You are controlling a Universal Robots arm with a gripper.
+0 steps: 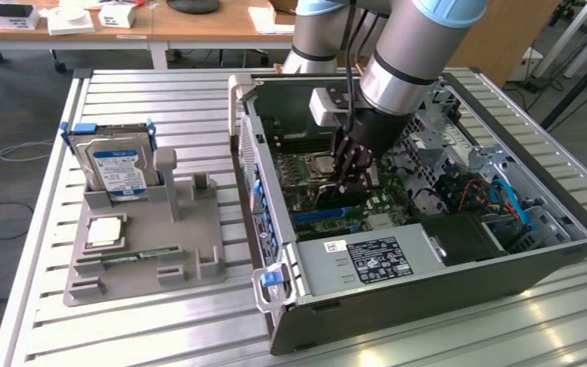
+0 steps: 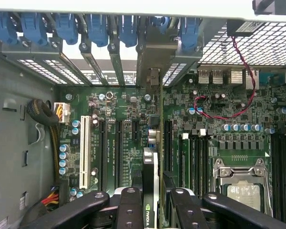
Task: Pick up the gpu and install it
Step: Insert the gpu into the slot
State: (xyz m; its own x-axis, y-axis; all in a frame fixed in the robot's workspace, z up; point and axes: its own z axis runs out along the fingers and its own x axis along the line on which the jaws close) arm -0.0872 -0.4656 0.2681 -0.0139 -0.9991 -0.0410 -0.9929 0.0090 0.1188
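The claw [image 1: 351, 174] is reaching down inside the open case [image 1: 416, 290], which is lying toward the right edge of the surface [image 1: 150, 336] in the exterior view. It is gripping the gpu [image 2: 151, 181] on edge between its fingers [image 2: 129, 210], over the motherboard [image 2: 119, 143] slots. I cannot tell if the card is sitting in a slot.

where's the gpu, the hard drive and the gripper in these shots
gpu [image 2: 149, 181]: wrist view, on its black cooler, seen edge-on.
hard drive [image 1: 115, 167]: exterior view, on its blue-white label.
gripper [image 1: 347, 186]: exterior view, midway between its fingertips.
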